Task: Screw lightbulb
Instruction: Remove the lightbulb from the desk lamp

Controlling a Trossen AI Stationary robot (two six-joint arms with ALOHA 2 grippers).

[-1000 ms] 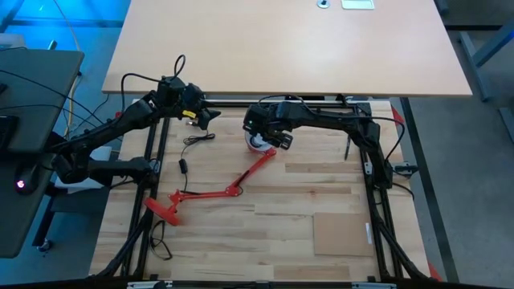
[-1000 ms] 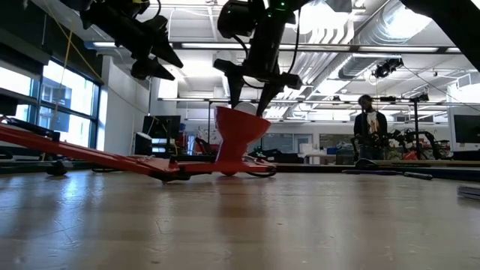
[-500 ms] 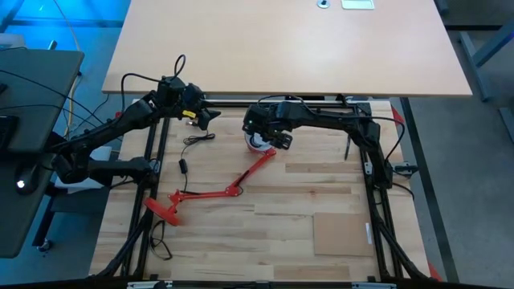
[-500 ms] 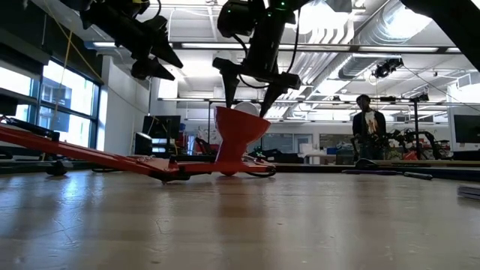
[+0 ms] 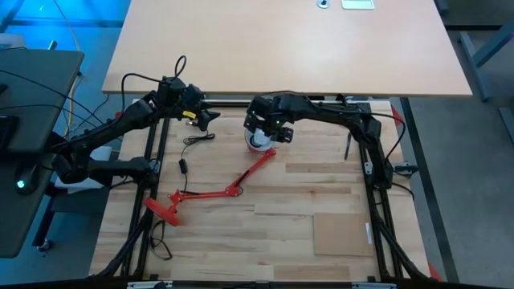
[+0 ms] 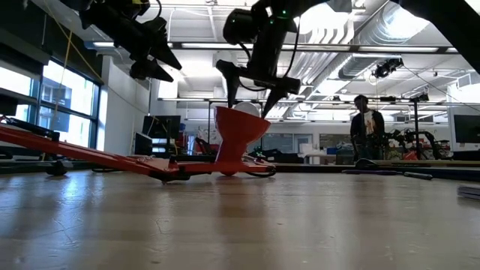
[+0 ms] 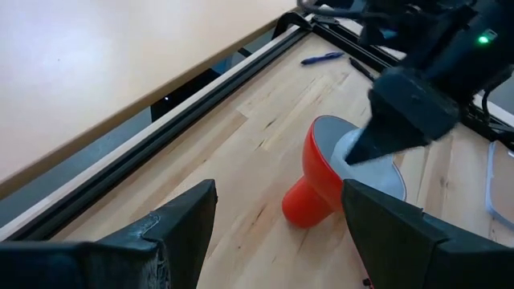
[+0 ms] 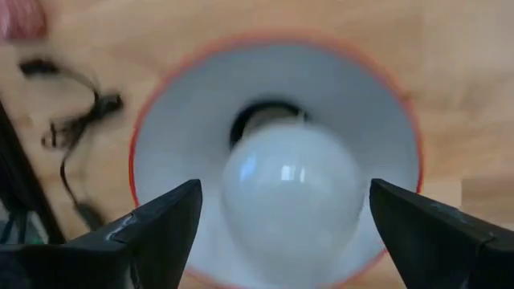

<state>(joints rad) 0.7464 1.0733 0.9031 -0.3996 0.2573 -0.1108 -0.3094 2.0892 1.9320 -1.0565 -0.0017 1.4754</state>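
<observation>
**Bulb seated in the shade, pincer let go above it**

Closest to the right wrist camera, the small white pear-shaped glass lightbulb (image 8: 289,189) sits in the middle of the red lamp's shade (image 8: 161,104), its smooth glossy dome catching window reflections. The dark socket ring shows just behind it. The right pincer (image 5: 269,132) hovers directly over the shade with its two dark fingers (image 8: 161,225) spread wide to either side of the bulb, touching nothing; it is released. From that I judge the bulb is already in the socket and at least partly threaded, though whether it is fully tight cannot be told from here. What remains is probably either another turn or pulling away.

The shade is a flared cone, matte white inside and glossy red outside, narrowing to a rounded neck (image 7: 309,201). It stands mouth-up on the pale butcher-block wooden counter (image 5: 321,201), whose planks show straight grain. A thin red jointed lamp arm (image 5: 241,181) runs from it across the counter to a flat red base (image 5: 165,207), with a thin black cord (image 5: 189,148) trailing nearby.

Farther off, the left pincer (image 5: 207,116) waits raised beside the shade, also spread apart and empty. In the room beyond, a person (image 6: 365,124) stands among benches
</observation>
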